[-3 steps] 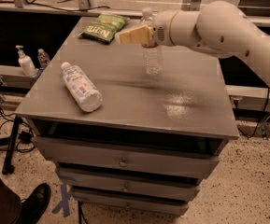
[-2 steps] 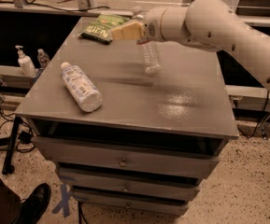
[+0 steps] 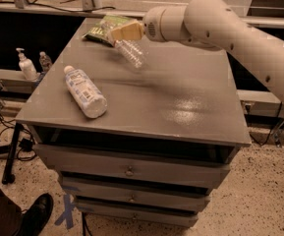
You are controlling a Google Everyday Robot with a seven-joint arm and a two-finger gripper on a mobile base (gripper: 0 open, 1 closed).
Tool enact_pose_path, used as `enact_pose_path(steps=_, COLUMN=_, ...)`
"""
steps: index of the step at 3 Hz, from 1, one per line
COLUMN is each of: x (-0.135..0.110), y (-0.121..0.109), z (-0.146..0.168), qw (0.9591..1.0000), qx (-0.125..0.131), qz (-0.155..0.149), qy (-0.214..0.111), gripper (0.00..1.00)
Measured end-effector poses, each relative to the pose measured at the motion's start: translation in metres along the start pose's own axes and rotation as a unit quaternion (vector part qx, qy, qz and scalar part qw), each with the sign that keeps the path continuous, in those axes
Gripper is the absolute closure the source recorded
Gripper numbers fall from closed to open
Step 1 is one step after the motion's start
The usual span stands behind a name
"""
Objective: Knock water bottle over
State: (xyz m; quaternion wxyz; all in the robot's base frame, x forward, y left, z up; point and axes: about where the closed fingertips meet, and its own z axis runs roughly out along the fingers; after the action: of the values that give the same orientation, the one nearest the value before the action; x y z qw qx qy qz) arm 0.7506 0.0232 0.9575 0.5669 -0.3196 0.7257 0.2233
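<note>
One arm [image 3: 240, 33] reaches in from 3 o'clock across the far part of the grey worktop [image 3: 181, 92]. Its single claw [image 3: 124, 33] sits toward 11 o'clock from the worktop's middle. I cannot tell whether the claw is parted or closed.

Just below the claw is the one water bottle [image 3: 132, 54], clear and ribbed. It is tilted steeply, with its neck end pointing to 10 o'clock at the claw and its base toward 4 o'clock. It looks smeared, so it may be touching the claw, but that is not certain, and I cannot tell if its base rests on the worktop.

Two other things lie on the worktop. One fat white bottle [image 3: 85, 91] is on its side at 9 o'clock, well apart from the water bottle. One green snack bag [image 3: 104, 26] is at the far 11 o'clock corner, just behind the claw.

Off the worktop at 9 o'clock, a low ledge [image 3: 4, 75] carries two small bottles: one pump dispenser [image 3: 26, 65] and one smaller bottle [image 3: 45, 60] beside it.

Under the worktop are three drawer fronts [image 3: 181, 173]. One dark shoe [image 3: 36, 215] shows at 7 o'clock.
</note>
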Motion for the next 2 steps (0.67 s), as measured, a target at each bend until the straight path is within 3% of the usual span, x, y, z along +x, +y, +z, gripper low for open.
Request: enact_pose_path(steps=2, x=0.0146, y=-0.0050, z=-0.0087, qw=0.9998, qx=0.008, qz=0.008, qy=0.014, gripper=0.00)
